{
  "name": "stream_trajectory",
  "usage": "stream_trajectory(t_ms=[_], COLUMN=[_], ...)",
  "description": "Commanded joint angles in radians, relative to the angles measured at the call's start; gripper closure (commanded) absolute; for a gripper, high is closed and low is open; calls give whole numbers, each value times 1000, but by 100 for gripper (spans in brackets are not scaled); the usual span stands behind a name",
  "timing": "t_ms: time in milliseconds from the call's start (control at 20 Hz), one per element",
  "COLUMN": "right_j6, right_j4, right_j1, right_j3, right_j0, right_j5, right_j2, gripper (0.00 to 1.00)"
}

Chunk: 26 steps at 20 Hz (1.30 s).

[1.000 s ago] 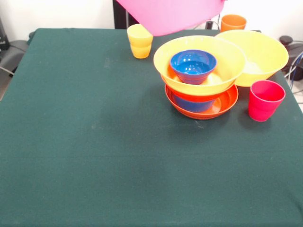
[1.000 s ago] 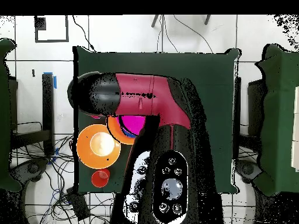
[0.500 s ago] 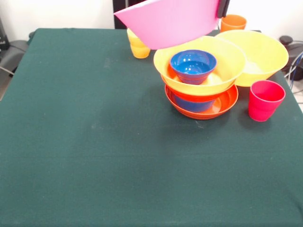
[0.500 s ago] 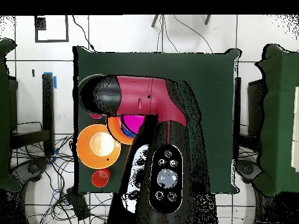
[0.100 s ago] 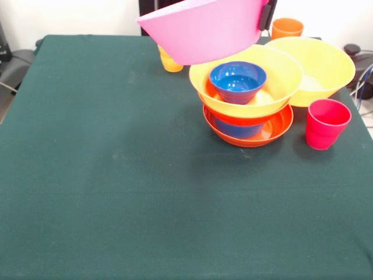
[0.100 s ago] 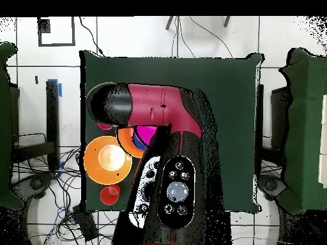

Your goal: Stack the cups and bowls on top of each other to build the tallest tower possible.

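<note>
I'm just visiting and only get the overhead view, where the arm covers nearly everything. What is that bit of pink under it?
Observer: A pink bowl, tilted and held up in the air by its rim in the gripper.
Operator: What is below it?
Observer: The tower: a yellow bowl on red-orange bowls, with a blue bowl sitting in the top.
Operator: Any cups I can't see?
Observer: A yellow cup stands on the table, partly hidden behind the pink bowl.
</note>
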Motion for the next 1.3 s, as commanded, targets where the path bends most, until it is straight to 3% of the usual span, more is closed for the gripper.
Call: stream_trajectory(t_ms=[50,1300], right_j6=[240,256], right_j4=[33,105], right_j1=[42,83], right_j3=[-18,-18], right_j0=[38,104], right_j5=[-50,-90], right_j2=[9,-52], gripper=[100,100])
